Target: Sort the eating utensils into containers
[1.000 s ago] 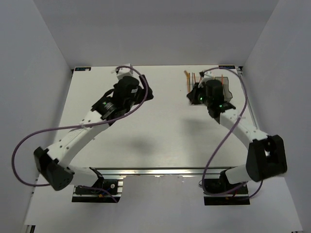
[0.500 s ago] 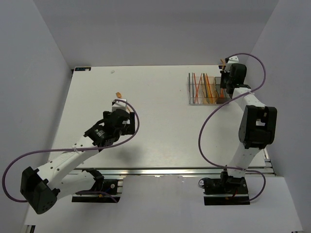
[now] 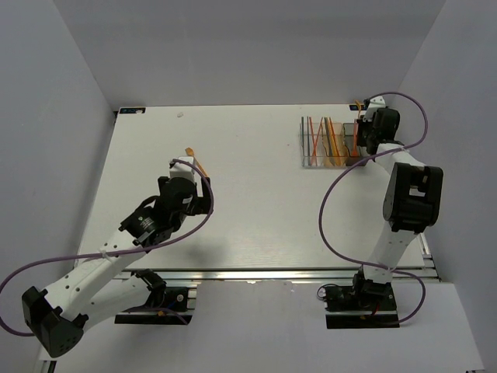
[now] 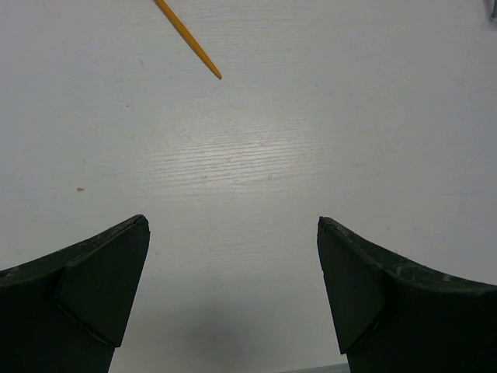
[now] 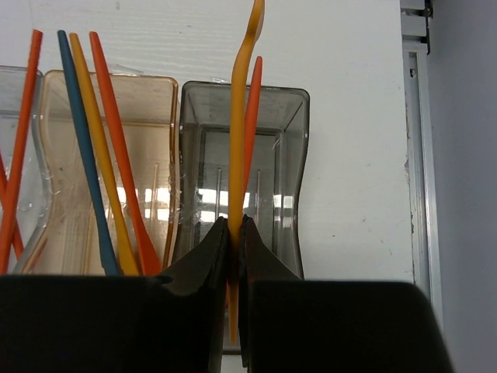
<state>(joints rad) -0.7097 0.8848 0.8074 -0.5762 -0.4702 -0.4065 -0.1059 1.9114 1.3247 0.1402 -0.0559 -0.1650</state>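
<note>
The three joined containers (image 3: pixel 330 144) stand at the far right: clear, orange-tinted (image 5: pixel 109 155) and smoky grey (image 5: pixel 272 155). Orange, red and blue utensils lean in the clear and orange-tinted bins. My right gripper (image 5: pixel 234 225) is shut on a yellow-orange utensil (image 5: pixel 239 116) and holds it upright over the grey bin, next to a red utensil (image 5: pixel 254 109) standing in it. It also shows in the top view (image 3: pixel 361 138). My left gripper (image 4: pixel 233 287) is open and empty above the table. One orange utensil (image 3: pixel 198 162) lies on the table just beyond it; its tip shows in the left wrist view (image 4: pixel 186 39).
White walls close in the table on the left, back and right. A metal rail (image 5: pixel 415 116) runs along the table's right edge, close to the grey bin. The arm bases (image 3: pixel 155 299) sit at the near edge.
My left arm has drawn back from the far side toward the near left, uncovering the orange utensil on the table. My right arm has swung right to the grey bin with its utensil.
</note>
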